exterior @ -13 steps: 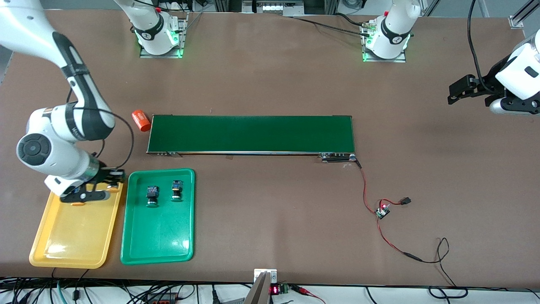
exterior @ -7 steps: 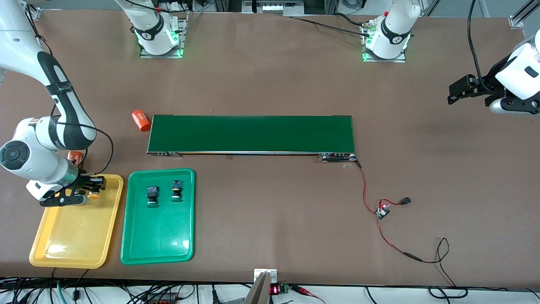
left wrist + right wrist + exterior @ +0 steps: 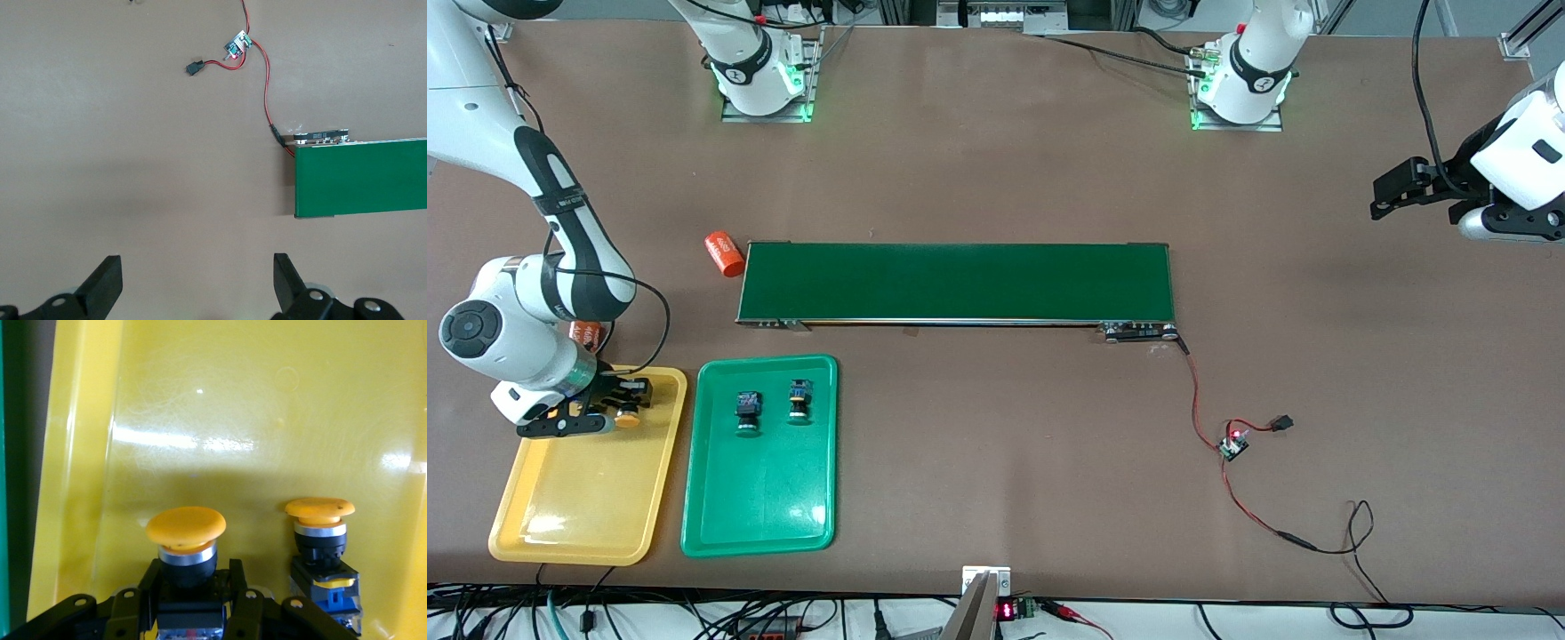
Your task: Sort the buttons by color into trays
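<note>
Since a second ago, right gripper has shifted across the yellow tray, fingers pinching an orange-capped button lengthwise, cap forward; left gripper waits, fingers spread.

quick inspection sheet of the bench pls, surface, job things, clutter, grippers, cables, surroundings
surface: brown table; long green conveyor belt lies on it.
job's things: two green buttons in the green tray; one yellow button lies in the yellow tray, a second yellow button sits between the right gripper's fingers.
clutter: two orange cylinders toward the right arm's end.
grippers: right gripper over the yellow tray, shut on its button; left gripper open, waiting over the left arm's end of the table.
cables: red wire with small circuit board running from the belt.
surroundings: arm bases.
</note>
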Controlling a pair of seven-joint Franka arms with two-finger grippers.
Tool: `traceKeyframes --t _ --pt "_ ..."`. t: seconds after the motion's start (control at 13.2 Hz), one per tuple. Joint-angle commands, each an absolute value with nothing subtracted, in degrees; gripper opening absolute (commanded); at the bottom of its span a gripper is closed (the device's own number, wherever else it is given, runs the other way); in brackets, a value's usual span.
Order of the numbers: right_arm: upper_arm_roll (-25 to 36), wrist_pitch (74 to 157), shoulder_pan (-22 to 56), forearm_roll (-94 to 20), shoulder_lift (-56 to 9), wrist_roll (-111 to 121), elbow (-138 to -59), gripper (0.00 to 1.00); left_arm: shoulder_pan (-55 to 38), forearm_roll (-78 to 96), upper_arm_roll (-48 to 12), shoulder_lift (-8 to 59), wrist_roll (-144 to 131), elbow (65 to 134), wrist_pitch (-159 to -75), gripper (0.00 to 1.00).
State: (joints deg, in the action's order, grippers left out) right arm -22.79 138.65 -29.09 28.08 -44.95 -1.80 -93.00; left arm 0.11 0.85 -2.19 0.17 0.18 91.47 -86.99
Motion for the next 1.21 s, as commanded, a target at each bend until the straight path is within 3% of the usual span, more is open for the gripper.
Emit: traceKeyframes --t 0.0,0.46,0.76,1.14 --pt "-22.5 139.1 -28.4 28.8 -45.8 -2.3 -91.9 1.00 0.3 1.8 -2.4 0.4 -0.2 90.3 -86.0 1.00" --pt "-22.5 135.9 -27.4 27.4 -40.5 -2.5 -92.2 1.00 0.3 1.8 -2.4 0.4 -0.2 90.2 -86.0 1.00" --pt "-22.3 117.6 -22.6 13.1 -26.1 -2.4 -92.1 1.00 0.3 1.8 -2.4 0.4 -0.1 90.3 -86.0 1.00" --pt "-21.6 99.1 -20.0 6.0 -9.2 -4.0 -92.3 1.00 0.3 1.8 -2.3 0.4 -0.1 90.3 -86.0 1.00"
